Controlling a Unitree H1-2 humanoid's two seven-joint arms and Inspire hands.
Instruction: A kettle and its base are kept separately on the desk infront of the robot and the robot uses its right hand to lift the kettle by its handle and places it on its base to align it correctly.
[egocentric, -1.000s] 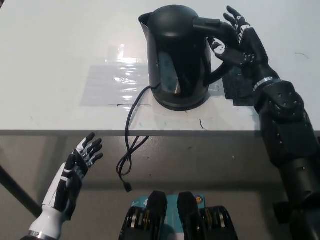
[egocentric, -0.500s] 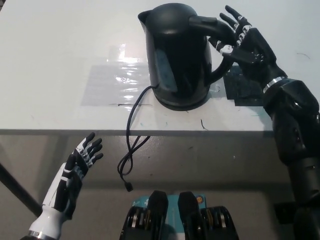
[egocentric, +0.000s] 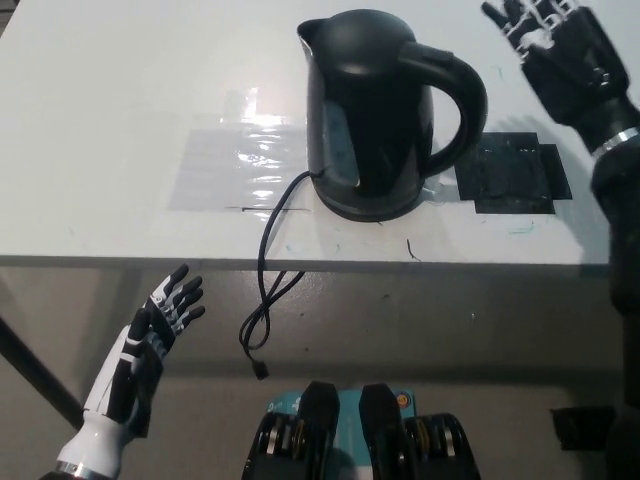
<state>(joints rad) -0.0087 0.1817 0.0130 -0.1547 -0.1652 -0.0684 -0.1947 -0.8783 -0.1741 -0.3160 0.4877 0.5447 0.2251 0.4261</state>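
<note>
A black kettle (egocentric: 372, 110) stands upright on its round black base (egocentric: 372, 205) near the front edge of the white desk (egocentric: 120, 120). Its handle (egocentric: 462, 95) faces right and its spout points to the far left. My black right hand (egocentric: 560, 50) is open at the upper right, clear of the handle and holding nothing. My white left hand (egocentric: 150, 340) rests open below the desk edge at the lower left.
The base's black cord (egocentric: 265, 290) runs off the desk's front edge and hangs down. A black square patch (egocentric: 512, 172) lies on the desk right of the kettle. A shiny clear tape patch (egocentric: 235, 165) lies to its left.
My right hand has let go of the kettle handle and pulled away to the upper right. The kettle stays upright on its base. The left hand is unmoved.
</note>
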